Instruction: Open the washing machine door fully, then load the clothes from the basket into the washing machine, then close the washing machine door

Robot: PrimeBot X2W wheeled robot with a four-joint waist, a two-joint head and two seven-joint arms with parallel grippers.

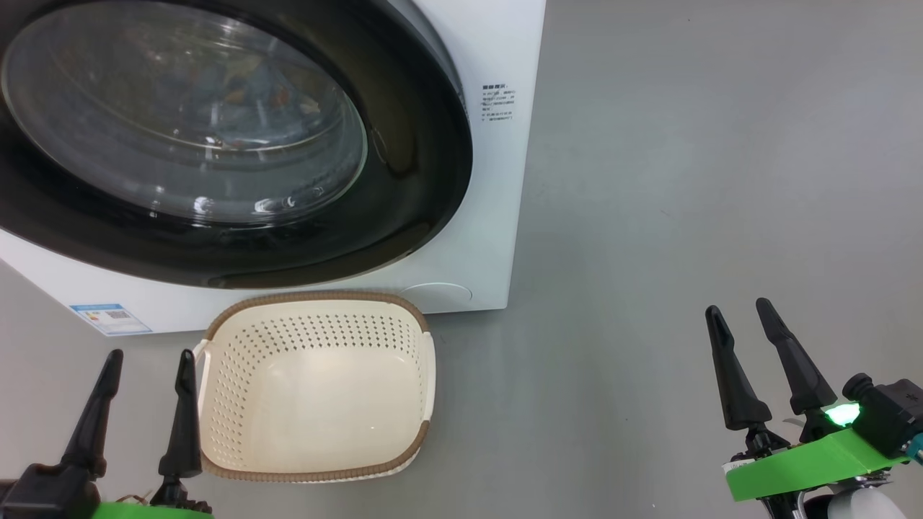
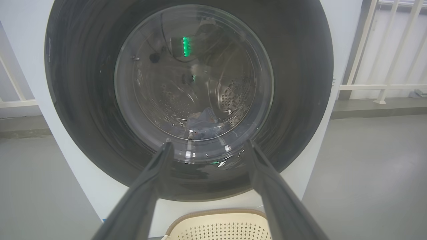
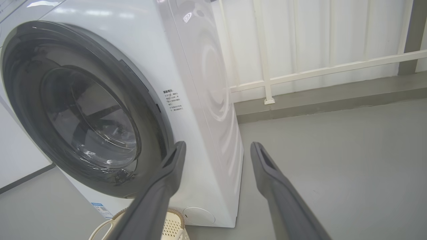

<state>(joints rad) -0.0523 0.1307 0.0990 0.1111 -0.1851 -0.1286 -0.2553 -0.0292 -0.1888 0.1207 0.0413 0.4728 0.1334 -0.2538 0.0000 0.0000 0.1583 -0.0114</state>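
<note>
The washing machine (image 1: 497, 180) stands ahead with its round black washing machine door (image 1: 404, 108) flush against the front. Through the glass in the left wrist view, the clothes (image 2: 203, 125) lie as a bluish bundle low in the steel drum. The cream basket (image 1: 317, 386) sits on the floor before the machine with nothing in it. My left gripper (image 1: 148, 357) is open at the basket's left side, holding nothing. My right gripper (image 1: 739, 308) is open over bare floor at the lower right, well away from the machine. The door (image 3: 30, 100) and machine (image 3: 200, 83) appear in the right wrist view too.
Grey floor (image 1: 685, 180) spreads to the right of the machine. A white railing (image 3: 317, 70) and a low ledge run behind it along the wall. A small blue label (image 1: 108, 318) sits on the machine's lower front, left of the basket.
</note>
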